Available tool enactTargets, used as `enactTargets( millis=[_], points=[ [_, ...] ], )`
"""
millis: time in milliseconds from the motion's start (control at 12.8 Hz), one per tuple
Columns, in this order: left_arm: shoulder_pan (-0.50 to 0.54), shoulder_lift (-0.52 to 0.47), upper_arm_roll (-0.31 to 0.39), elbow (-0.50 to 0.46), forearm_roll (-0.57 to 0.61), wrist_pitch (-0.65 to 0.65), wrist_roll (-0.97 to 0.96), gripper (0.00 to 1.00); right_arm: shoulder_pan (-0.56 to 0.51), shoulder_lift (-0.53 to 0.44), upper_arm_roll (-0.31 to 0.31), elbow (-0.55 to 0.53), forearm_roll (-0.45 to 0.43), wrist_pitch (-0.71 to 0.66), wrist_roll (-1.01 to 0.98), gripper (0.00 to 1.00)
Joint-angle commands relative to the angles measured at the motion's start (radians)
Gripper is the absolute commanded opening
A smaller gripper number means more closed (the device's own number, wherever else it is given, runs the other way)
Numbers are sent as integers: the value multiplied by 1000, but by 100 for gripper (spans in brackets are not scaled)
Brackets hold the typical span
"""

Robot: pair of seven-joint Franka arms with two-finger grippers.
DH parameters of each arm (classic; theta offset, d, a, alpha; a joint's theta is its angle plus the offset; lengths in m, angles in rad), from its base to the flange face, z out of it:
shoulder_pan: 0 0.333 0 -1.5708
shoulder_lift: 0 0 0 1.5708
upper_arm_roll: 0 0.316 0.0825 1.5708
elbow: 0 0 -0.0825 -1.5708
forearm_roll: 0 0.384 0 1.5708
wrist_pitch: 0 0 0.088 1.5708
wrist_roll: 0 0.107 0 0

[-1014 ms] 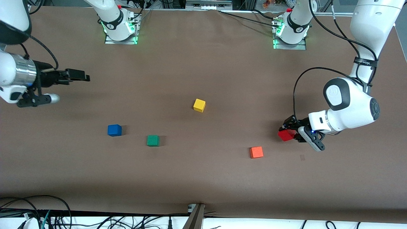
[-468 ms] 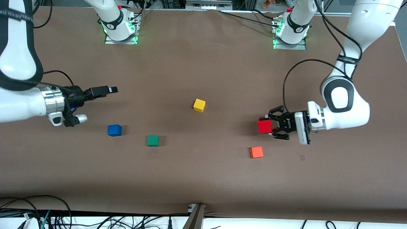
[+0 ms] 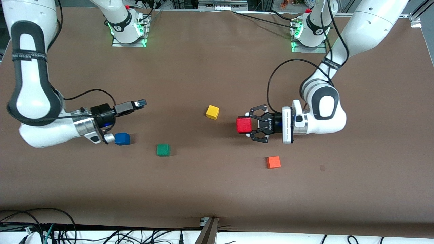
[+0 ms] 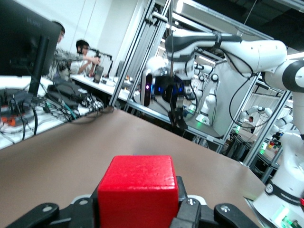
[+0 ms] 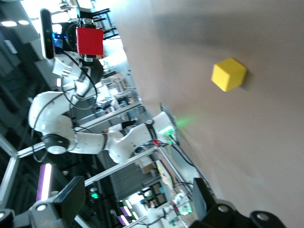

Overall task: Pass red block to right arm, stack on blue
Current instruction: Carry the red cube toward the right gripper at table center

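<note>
You see the right gripper (image 3: pixel 140 102) with jaws spread wide, empty, hovering above the table (image 3: pixel 217 189) near the blue block (image 3: pixel 122 138), then green block (image 3: pixel 163 149), yellow block (image 3: pixel 212 112), and the left gripper (image 3: pixel 249 124) clamped on the red block (image 3: pixel 244 124) in mid-air beside the yellow one.
</note>
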Motion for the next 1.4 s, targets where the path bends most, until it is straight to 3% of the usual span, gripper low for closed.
enactTargets(
  millis=[0, 156, 390, 624, 1326],
  points=[
    [-68, 51, -1, 68, -114, 46, 104, 0, 50, -22, 1, -87, 109, 71, -48, 100],
    [-134, 56, -1, 68, -238, 127, 194, 0, 95, -23, 1, -115, 186, 126, -57, 100],
    [-224, 69, 1, 68, -407, 154, 309, 0, 139, -23, 1, -116, 223, 197, -56, 100],
    [-269, 66, 1, 68, -441, 221, 346, 0, 181, -23, 4, -118, 250, 265, -54, 100],
    [-292, 65, 1, 71, -465, 246, 347, 0, 256, -14, 5, -115, 297, 404, -56, 100]
  ],
)
